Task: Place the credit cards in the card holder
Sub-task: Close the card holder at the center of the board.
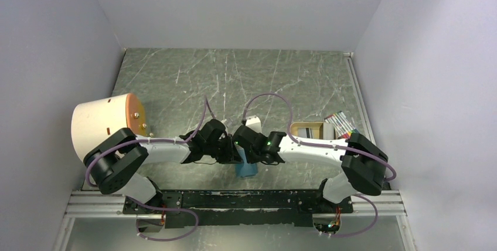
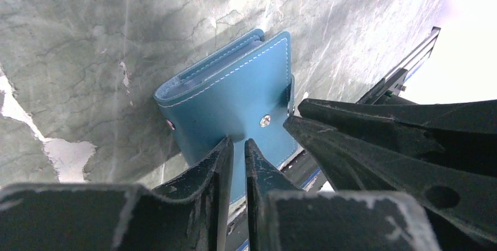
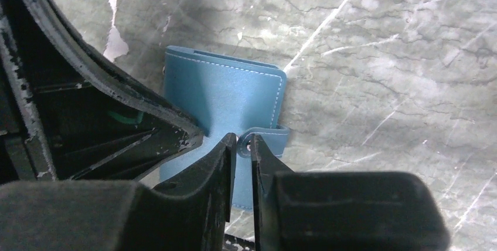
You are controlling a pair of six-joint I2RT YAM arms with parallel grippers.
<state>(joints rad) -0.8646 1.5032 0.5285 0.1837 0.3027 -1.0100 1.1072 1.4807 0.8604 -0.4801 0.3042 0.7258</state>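
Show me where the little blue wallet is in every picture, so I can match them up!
Top external: small teal-blue stitched folding wallet, low centre, only a corner showing.
Left wrist: wallet in the middle, tilted, silver snap facing the camera.
Right wrist: wallet left of centre, snap tab on its right edge.
Shared landmark: grey marbled tabletop beneath it in all three.

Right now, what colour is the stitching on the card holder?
White stitching against the teal-blue card holder; the left wrist view shows it best.
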